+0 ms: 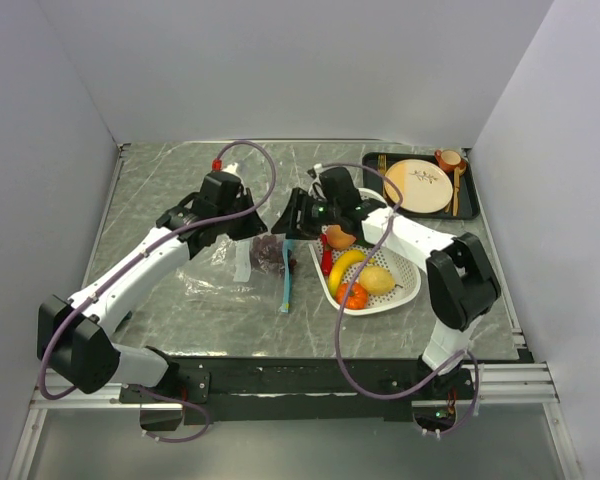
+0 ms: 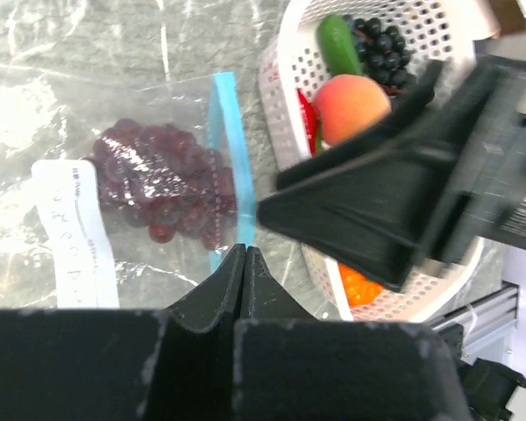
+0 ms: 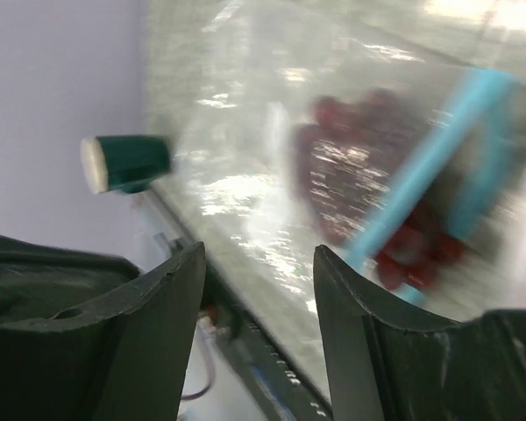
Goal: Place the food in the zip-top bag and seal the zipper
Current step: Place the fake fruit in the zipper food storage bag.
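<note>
The zip-top bag (image 1: 220, 270) lies flat left of centre, with dark purple grapes (image 2: 162, 189) inside and its white label (image 2: 74, 232) facing up. Its teal zipper (image 2: 231, 167) runs along the mouth beside the white basket (image 2: 280, 79). The basket holds peach (image 2: 351, 105), green piece (image 2: 337, 44), more grapes (image 2: 381, 44), chili (image 2: 307, 118), tomato (image 1: 354, 296), banana (image 1: 344, 268) and lemon (image 1: 377, 280). My left gripper (image 2: 245, 250) is shut, its tips in the air near the zipper's far end; pinched plastic does not show. My right gripper (image 3: 259, 263) hovers open and empty over the bag's mouth.
A black tray (image 1: 380, 165) at the back right carries a beige plate (image 1: 418, 186), a small cup (image 1: 448, 158) and a spoon. A teal cylinder (image 3: 127, 162) shows past the table's edge in the right wrist view. Grey walls close in both sides.
</note>
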`<state>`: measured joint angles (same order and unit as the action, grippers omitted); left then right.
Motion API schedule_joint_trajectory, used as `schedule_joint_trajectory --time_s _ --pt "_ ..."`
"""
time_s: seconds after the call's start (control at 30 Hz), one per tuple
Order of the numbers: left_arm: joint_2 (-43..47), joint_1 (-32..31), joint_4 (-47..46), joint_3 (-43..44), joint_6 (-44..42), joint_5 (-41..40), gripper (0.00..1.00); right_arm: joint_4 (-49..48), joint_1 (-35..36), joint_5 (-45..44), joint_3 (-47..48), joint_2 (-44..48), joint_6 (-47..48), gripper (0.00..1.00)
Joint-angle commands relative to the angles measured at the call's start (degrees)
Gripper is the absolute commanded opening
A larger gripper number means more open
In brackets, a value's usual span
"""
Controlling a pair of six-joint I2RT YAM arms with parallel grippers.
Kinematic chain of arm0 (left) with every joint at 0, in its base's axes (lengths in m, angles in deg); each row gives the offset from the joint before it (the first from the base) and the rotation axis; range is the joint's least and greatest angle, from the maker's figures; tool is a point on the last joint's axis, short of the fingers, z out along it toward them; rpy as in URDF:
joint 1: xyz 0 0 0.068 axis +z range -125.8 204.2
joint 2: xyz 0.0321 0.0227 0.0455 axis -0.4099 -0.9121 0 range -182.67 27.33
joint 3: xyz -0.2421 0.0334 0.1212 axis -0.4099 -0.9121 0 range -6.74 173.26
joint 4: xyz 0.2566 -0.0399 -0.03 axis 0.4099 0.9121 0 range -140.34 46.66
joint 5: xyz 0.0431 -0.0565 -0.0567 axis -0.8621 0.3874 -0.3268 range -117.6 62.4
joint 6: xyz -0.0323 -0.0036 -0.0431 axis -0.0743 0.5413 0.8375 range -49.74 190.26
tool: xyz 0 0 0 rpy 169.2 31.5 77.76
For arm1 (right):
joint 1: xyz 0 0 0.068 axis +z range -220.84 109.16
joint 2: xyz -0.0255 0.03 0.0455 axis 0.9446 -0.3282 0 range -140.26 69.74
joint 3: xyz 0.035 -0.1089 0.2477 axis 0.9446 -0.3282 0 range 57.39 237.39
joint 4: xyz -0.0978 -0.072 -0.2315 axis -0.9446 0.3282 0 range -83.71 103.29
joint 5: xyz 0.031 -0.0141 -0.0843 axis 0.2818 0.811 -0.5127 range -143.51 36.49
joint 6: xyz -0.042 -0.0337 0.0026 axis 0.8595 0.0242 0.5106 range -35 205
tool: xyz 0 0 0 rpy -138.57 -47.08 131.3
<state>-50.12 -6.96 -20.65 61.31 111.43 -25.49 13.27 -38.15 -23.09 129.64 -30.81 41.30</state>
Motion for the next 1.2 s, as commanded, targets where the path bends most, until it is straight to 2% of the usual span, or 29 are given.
schedule_joint_trajectory --time_s 0.0,0.07,0.13,0.17,0.2,0.27,0.3,0.37,0.4,0.57,0.67,0.93,1.03,1.07,1.13,1.17 --pt "0.72 -0.04 -0.33 -1.34 -1.26 -0.97 0.01 7.07 -0.43 -10.1 -0.35 7.9 6.69 0.6" --pt "0.46 -0.13 -1.83 -2.48 -2.23 2.71 0.01 7.87 -0.52 -16.48 -4.19 10.97 6.27 0.6" --pt "0.2 -0.65 -2.79 -3.1 -3.02 5.26 0.36 7.77 -0.87 -21.24 -6.94 16.16 6.0 0.61" --pt "0.19 -1.27 -3.23 -3.27 -3.02 5.97 0.45 8.74 -1.13 -24.41 -7.99 17.48 5.91 0.64" --pt "0.19 -1.97 -3.5 -3.36 -3.2 5.8 0.44 9.45 -1.57 -27.92 -8.44 19.58 6.26 0.64" --pt "-0.59 -4.34 -3.15 -3.1 -2.85 3.44 0.54 10.95 -4.29 -29.18 -9.75 21.09 6.09 0.65" --pt "-1.12 -4.96 -2.8 -2.75 -2.59 2.73 0.75 10.86 -5.43 -28.23 -10.45 22.32 5.74 0.65" --pt "-2.35 -6.54 -1.58 -2.14 -2.41 0.63 0.88 10.42 -8.77 -27.78 -12.29 23.73 5.47 0.65" --pt "-2.62 -7.07 -1.13 -1.96 -2.15 -0.17 0.99 10.07 -9.74 -27.17 -12.83 25.04 5.73 0.65" --pt "-3.84 -10.76 0.01 -3.8 -1.35 -1.84 0.99 11.12 -14.22 -26.37 -14.15 27.77 7.66 0.66" --pt "-4.9 -12.35 -0.07 -5.56 -0.39 -1.93 0.99 11.47 -15.02 -26.02 -14.5 28.57 8.72 0.65" --pt "-9.73 -13.67 -1.83 -5.74 2.34 -8.87 0.99 10.68 -15.37 -24.0 -15.21 28.83 8.9 0.66" --pt "-12.98 -13.58 -3.23 -5.3 3.3 -8.97 0.92 10.59 -15.37 -23.38 -15.03 28.22 9.25 0.66" --pt "-13.69 -13.67 -3.41 -4.69 3.48 -8.96 0.87 10.68 -15.37 -23.38 -14.94 28.13 9.6 0.65" --pt "-15.88 -13.84 -2.98 -3.81 3.66 -9.4 0.86 10.86 -15.46 -23.12 -14.86 27.96 9.95 0.66" --pt "-16.5 -13.84 -2.63 -2.93 3.83 -9.58 0.76 10.77 -15.55 -23.03 -14.77 27.87 10.3 0.66"
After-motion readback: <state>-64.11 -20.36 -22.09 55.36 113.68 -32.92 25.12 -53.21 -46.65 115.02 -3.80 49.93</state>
